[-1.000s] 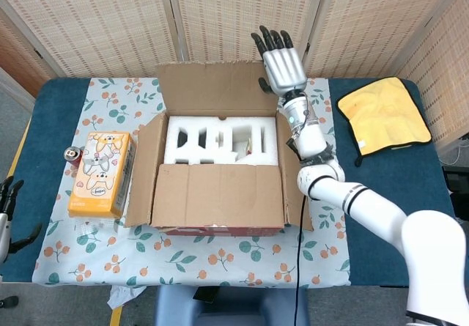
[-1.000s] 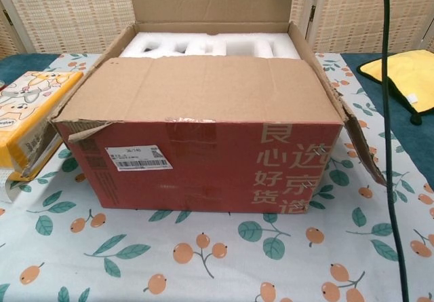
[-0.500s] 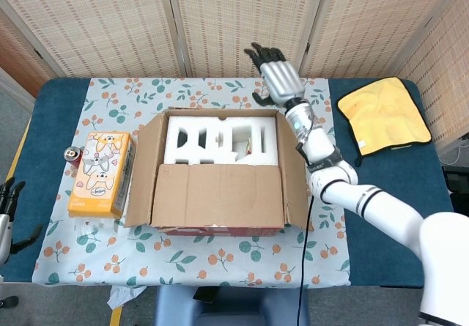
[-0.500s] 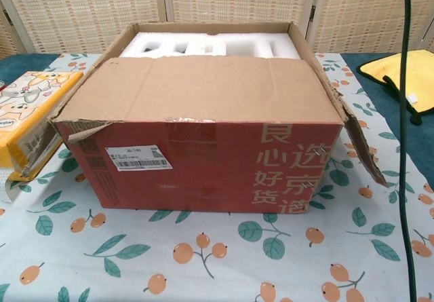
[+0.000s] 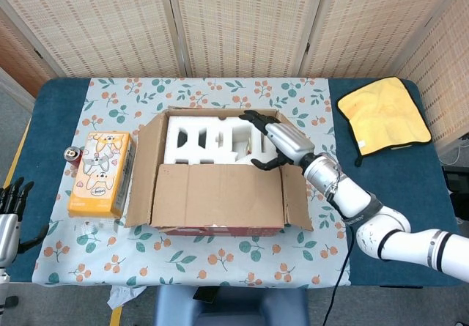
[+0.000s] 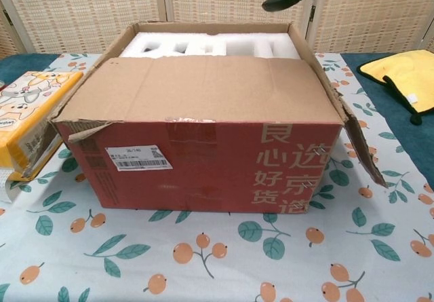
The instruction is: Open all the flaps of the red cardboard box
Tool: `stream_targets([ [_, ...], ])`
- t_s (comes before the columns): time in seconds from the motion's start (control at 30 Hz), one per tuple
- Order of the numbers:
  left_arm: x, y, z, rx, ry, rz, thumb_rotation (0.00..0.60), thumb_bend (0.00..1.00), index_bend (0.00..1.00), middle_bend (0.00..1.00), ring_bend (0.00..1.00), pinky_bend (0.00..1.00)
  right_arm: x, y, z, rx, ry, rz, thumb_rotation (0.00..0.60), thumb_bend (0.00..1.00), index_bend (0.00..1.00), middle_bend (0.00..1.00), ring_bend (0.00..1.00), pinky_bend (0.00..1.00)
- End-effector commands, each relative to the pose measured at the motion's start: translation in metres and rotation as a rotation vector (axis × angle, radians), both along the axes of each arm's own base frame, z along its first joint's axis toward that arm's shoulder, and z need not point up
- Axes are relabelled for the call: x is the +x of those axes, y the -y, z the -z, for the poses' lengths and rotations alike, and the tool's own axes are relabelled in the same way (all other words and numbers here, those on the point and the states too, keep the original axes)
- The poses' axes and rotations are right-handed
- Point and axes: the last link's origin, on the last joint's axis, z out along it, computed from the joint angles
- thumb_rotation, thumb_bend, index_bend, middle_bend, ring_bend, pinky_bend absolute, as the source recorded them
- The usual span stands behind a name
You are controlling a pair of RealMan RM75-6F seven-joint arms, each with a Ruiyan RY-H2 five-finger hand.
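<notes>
Hovering above the red cardboard box [image 5: 218, 171], mid-table, the right hand [image 5: 280, 141] held nothing, fingers spread; its near flap [image 5: 217, 195] looked stiff and light, best lifted by its free edge.

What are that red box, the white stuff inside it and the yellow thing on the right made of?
The red box looks like corrugated cardboard: matt brown flaps, printed red outside, creased edges. The white insert appears to be moulded foam, probably polystyrene, judging by its chalky white blocks with cut-out pockets. The yellow cloth seems a soft fabric, perhaps microfibre, since it lies limp with a stitched dark edge.
</notes>
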Motion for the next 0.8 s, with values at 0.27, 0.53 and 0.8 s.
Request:
stream_targets([
  [0.27, -0.002, -0.001, -0.001, 0.001, 0.005, -0.008, 0.6, 0.34, 0.0, 0.0, 0.0, 0.0, -0.006, 0.002, 0.037, 0.269, 0.306, 0.195, 0.6, 0.41, 0.0, 0.0, 0.0, 0.28],
  [0.53, -0.004, -0.002, -0.001, -0.005, 0.005, -0.016, 0.6, 0.34, 0.0, 0.0, 0.0, 0.0, -0.012, 0.006, 0.045, 0.286, 0.317, 0.201, 0.6, 0.41, 0.0, 0.0, 0.0, 0.29],
  [0.8, -0.005, -0.004, 0.0, -0.008, 0.004, -0.023, 0.6, 0.34, 0.0, 0.0, 0.0, 0.0, -0.018, 0.005, 0.049, 0.311, 0.329, 0.211, 0.6, 0.41, 0.0, 0.0, 0.0, 0.29],
])
